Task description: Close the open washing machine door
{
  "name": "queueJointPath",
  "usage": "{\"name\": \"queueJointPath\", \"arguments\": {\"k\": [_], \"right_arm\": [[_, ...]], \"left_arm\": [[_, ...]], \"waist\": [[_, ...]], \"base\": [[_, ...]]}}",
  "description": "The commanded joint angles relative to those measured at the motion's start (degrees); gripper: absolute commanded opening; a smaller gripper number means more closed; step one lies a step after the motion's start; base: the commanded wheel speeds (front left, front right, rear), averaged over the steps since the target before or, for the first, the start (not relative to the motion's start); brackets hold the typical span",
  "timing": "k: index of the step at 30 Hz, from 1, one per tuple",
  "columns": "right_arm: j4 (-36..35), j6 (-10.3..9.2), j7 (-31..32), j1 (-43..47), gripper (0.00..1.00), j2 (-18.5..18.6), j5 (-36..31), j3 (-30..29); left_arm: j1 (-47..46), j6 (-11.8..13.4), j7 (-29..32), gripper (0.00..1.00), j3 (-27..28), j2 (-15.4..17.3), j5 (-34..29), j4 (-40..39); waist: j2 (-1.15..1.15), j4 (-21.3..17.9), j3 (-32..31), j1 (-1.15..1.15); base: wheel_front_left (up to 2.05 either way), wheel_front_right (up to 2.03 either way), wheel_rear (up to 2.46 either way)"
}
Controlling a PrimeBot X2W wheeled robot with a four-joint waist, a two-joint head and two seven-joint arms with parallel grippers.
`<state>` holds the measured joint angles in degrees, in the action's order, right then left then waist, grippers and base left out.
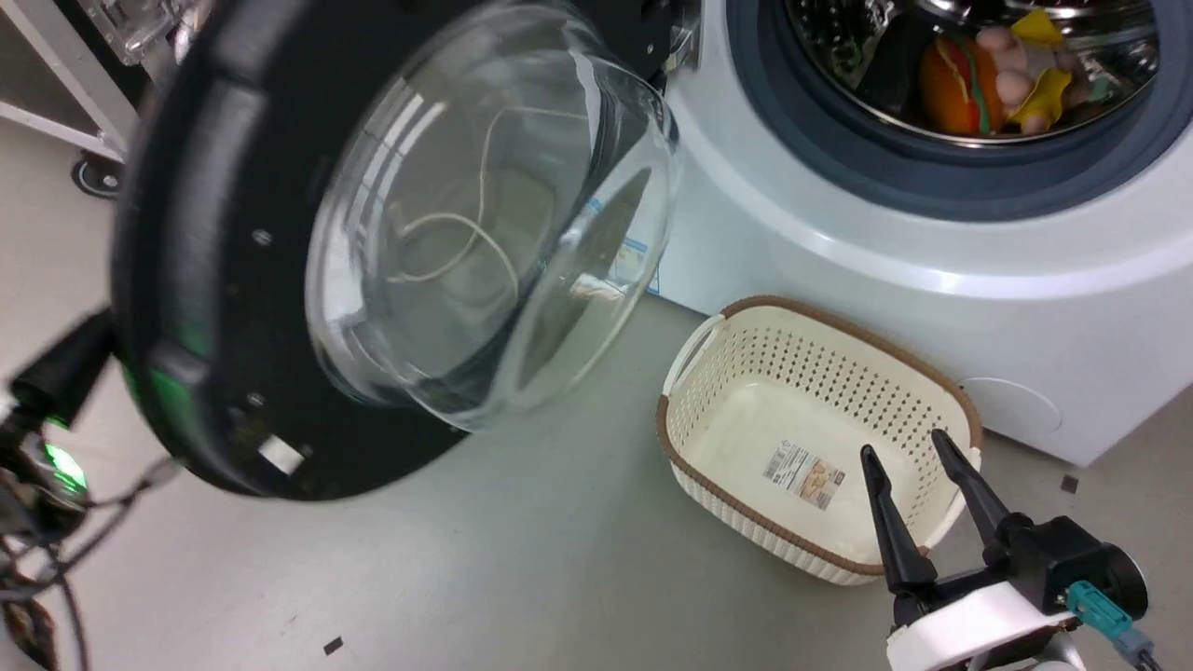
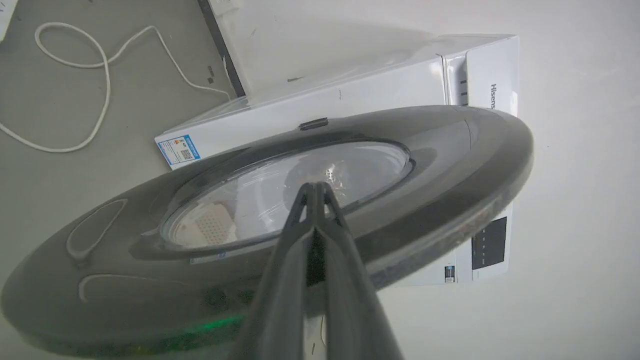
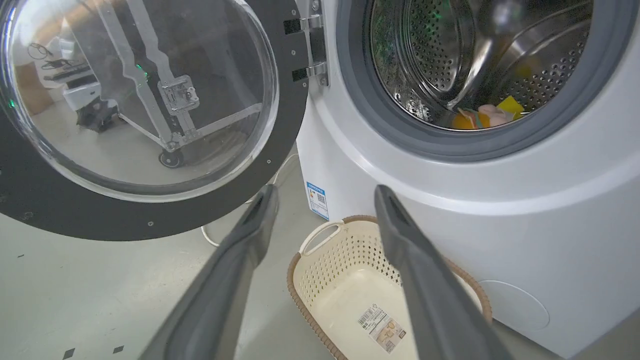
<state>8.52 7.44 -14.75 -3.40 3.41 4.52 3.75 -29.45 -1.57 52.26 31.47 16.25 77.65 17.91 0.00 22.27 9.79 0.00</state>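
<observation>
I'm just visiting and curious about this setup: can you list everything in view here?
washing machine door: 1, black rim, clear glass, open at left
washing machine: 1, white, right
drum: 1, steel, inside machine
rubber ring: 1, grey, around drum opening
toys: several, orange, yellow, pink, in drum
basket: 1, cream, brown rim, floor before machine
cable: 1, white, floor
left gripper: 1, dark, shut, at door's outer face
right gripper: 1, dark, open, near basket
</observation>
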Motion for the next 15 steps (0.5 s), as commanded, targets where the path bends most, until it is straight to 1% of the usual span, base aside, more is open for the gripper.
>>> {"name": "queueJointPath", "arguments": {"k": [1,4,9,12,15], "right_arm": [[0.1,0.05,-0.2,0.1,1.0,-0.3,-0.1,-0.8],[0.3,0.05,-0.2,0.3,1.0,-0.4,0.1,-2.1],[0.8,0.05,-0.2,1.0,1.0,-0.5,1.0,-4.4],[0.9,0.05,-0.2,1.7,1.0,-0.5,2.1,-5.6],[1.1,0.05,-0.2,2.4,1.0,-0.5,2.8,-7.1]], "left_arm": [[2.1,0.1,2.0,0.0,-1.4,-1.7,0.7,-1.1],[5.0,0.1,4.9,0.0,-3.0,-4.1,1.9,-4.1],[11.0,0.6,8.1,0.0,-6.3,-9.3,3.0,-10.5],[14.7,1.2,7.9,0.0,-8.4,-11.8,3.7,-14.2],[19.2,1.4,7.4,0.0,-11.7,-13.0,5.2,-17.3]], "waist": [[0.0,-0.4,-0.9,0.0],[0.0,-0.7,-2.0,0.0],[0.0,-1.6,-4.6,0.0],[0.0,-2.5,-6.5,0.0],[0.0,-3.8,-8.2,0.0]], "base": [[0.0,0.0,0.0],[0.0,0.0,0.0],[0.0,0.0,0.0],[0.0,0.0,0.0],[0.0,0.0,0.0]]}}
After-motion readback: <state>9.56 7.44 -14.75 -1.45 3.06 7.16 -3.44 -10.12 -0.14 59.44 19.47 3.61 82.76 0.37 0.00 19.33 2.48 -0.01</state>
